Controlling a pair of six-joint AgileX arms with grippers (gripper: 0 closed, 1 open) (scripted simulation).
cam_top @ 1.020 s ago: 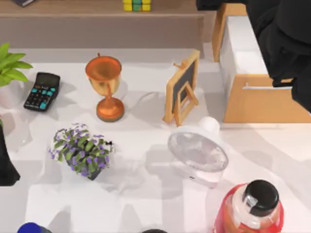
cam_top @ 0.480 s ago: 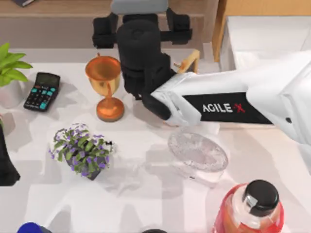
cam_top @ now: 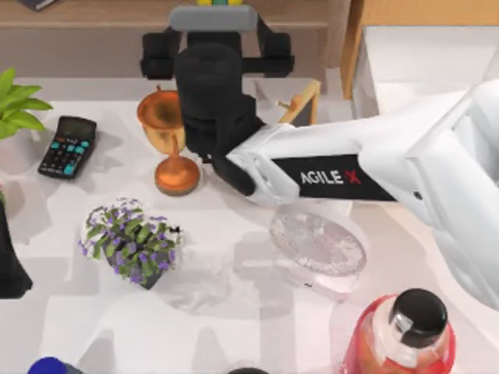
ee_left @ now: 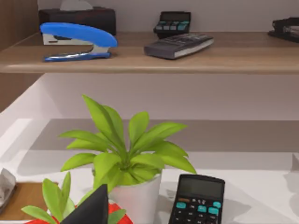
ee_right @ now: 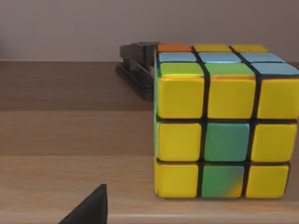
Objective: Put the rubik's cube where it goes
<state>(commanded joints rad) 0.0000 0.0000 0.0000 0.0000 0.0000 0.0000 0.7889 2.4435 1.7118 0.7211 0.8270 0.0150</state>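
The white right arm is reaching across the top view toward the upper centre, its black gripper (cam_top: 216,15) hovering at the brown wooden shelf (ee_right: 70,140). The small yellow-and-green rubik's cube (ee_right: 224,126) is sitting on that shelf, free of the claw; I cannot tell whether the claw is released or clenched. The left arm is sitting parked at the lower left edge.

A wooden shelf (cam_top: 93,14) runs behind the white table (cam_top: 226,312); beside the shelf stands a wooden cabinet (cam_top: 405,167), under soft, even light.
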